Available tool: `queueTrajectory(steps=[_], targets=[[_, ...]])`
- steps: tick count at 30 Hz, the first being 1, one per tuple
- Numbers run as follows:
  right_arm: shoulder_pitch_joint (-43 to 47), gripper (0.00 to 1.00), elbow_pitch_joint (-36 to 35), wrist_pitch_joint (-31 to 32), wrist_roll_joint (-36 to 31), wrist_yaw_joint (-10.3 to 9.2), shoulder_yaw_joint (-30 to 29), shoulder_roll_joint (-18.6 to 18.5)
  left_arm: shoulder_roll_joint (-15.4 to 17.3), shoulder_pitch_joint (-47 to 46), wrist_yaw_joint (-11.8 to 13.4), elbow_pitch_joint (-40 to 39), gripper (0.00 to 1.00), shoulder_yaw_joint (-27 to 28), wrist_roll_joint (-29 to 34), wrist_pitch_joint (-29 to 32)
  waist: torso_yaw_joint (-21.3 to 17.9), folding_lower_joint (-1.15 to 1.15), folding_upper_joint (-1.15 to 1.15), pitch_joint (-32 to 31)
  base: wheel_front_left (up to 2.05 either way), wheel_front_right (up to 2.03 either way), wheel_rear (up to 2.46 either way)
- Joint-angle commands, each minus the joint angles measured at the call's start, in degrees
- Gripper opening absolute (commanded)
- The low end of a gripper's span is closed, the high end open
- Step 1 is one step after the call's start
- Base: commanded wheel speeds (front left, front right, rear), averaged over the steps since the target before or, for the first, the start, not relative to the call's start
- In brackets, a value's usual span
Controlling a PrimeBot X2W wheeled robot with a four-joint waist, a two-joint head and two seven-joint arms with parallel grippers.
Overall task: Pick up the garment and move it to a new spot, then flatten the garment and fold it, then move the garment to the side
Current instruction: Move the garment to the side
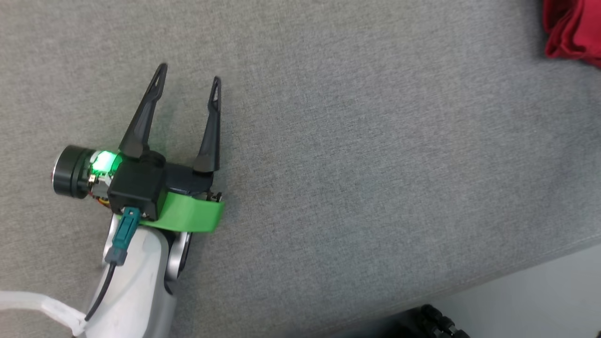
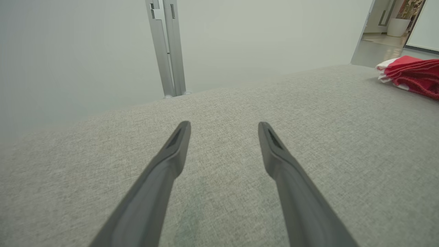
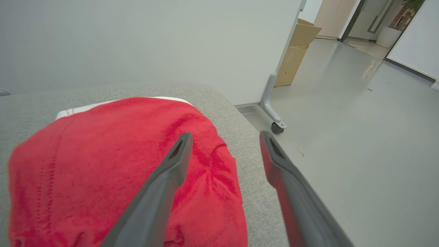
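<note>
The garment is a folded red cloth with a white edge, lying at the far right corner of the grey padded surface; it also lies at the right edge of the left wrist view and spreads below the fingers in the right wrist view. My left gripper hovers open over bare grey fabric at the left, far from the garment, with nothing between its fingers. My right gripper stands open just above the garment's right edge, holding nothing.
The grey padded surface ends at a front edge at the lower right, with pale floor beyond. In the right wrist view a wheeled partition foot and a cardboard box stand on the floor past the surface's edge.
</note>
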Motion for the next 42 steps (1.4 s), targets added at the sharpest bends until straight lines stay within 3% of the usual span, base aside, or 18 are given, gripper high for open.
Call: queueTrajectory(steps=[1,9,15,31,42], targets=[[3.6,1.0,-3.2,-0.1,-1.1,-0.1,-1.5,2.3,0.0,1.6,0.7,0.5,1.0,0.5,-0.5,-0.5,-0.1,-0.01,0.0,-4.8,0.0,0.0,0.0],[19.1,1.0,-19.0,-0.1,-4.4,-0.1,-3.1,14.3,-0.2,7.5,2.3,3.0,1.0,1.7,-2.8,-1.1,0.2,-0.01,0.0,-13.3,0.0,0.0,0.0],[26.6,1.0,-25.3,-0.1,-5.9,-0.1,0.9,18.9,-0.8,10.7,3.1,4.1,1.0,2.1,-4.4,-1.3,1.7,-0.01,0.0,-18.2,0.0,0.0,0.0],[38.8,1.0,-39.6,5.7,-8.6,-0.1,7.1,22.5,-0.2,16.2,5.1,7.0,1.0,5.2,-7.5,-1.8,12.6,-0.01,0.0,-25.7,0.0,0.0,0.0],[45.2,1.0,-44.3,9.1,-9.9,-0.1,7.9,23.1,0.3,19.6,4.5,8.2,1.0,5.2,-8.2,-1.8,13.3,-0.01,0.0,-30.3,0.0,0.0,0.0]])
